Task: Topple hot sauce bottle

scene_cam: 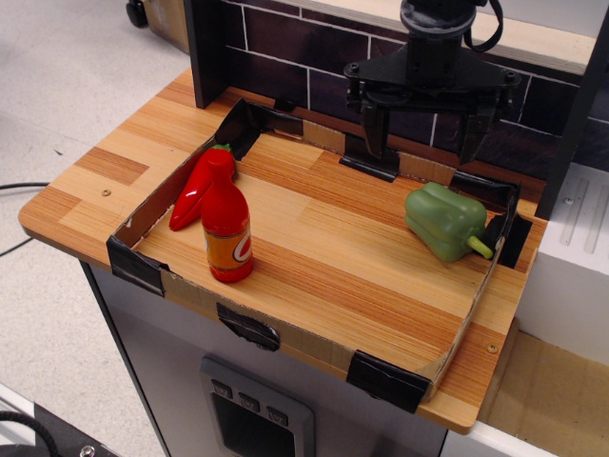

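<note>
The hot sauce bottle [228, 231] stands upright at the front left of the wooden counter, glossy red with an orange label and a white-and-red oval mark. A red chili pepper [198, 185] with a green stem lies just behind and left of it, touching or nearly touching. My gripper [422, 145] hangs at the back right of the counter, high above the surface, far from the bottle. Its two black fingers [373, 133] are spread wide apart with nothing between them.
A green bell pepper [445, 221] lies on its side at the right. A low cardboard rim [249, 327] with black tape corners fences the work area. A dark brick-pattern wall [285, 48] stands behind, and a white block [571, 267] stands at the right.
</note>
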Controlling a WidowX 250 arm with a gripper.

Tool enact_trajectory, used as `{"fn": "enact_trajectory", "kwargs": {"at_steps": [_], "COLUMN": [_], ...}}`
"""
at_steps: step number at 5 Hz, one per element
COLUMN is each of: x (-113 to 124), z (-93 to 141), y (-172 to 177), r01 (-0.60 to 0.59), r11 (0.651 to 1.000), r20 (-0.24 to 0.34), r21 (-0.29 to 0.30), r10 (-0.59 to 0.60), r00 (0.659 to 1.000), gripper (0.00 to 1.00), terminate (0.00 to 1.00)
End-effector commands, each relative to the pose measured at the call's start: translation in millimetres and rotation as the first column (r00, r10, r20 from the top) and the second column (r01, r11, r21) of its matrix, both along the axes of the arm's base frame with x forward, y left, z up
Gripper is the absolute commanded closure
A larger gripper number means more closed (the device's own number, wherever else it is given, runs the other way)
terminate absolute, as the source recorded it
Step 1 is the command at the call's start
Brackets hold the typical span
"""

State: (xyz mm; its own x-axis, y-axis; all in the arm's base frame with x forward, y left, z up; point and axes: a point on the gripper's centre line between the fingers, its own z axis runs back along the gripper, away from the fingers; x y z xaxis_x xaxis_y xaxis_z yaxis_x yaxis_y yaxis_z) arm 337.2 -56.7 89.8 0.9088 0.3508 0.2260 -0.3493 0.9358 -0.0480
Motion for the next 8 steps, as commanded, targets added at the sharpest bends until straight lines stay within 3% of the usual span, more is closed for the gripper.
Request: {"fn": "enact_trajectory", "kwargs": {"at_steps": [1,2,3,4,5,6,7,8], "x": [0,-2,-13,-17,-28,-40,-49,-55], "z": [0,16,21,24,30,36,37,36], "y": [0,20,40,63,77,86,98,106], "r01": [0.000,0.216,0.449,0.656,0.821,0.884,0.897,0.912], "r11": [1.000,0.974,0.893,0.755,0.571,0.468,0.436,0.406], "r20": [0.000,0.001,-0.052,-0.102,-0.115,-0.159,-0.174,-0.204], "r21": [0.000,-0.063,-0.035,-0.010,0.003,0.017,0.075,0.051], "r10": [0.000,-0.216,-0.450,-0.654,-0.815,-0.871,-0.880,-0.890], "r00": [1.000,0.976,0.891,0.750,0.568,0.464,0.443,0.408], "gripper": [0.00,0.00,0.00,0.00,0.00,0.00,0.00,0.00], "terminate": [0.00,0.00,0.00,0.00,0.00,0.00,0.00,0.00]}}
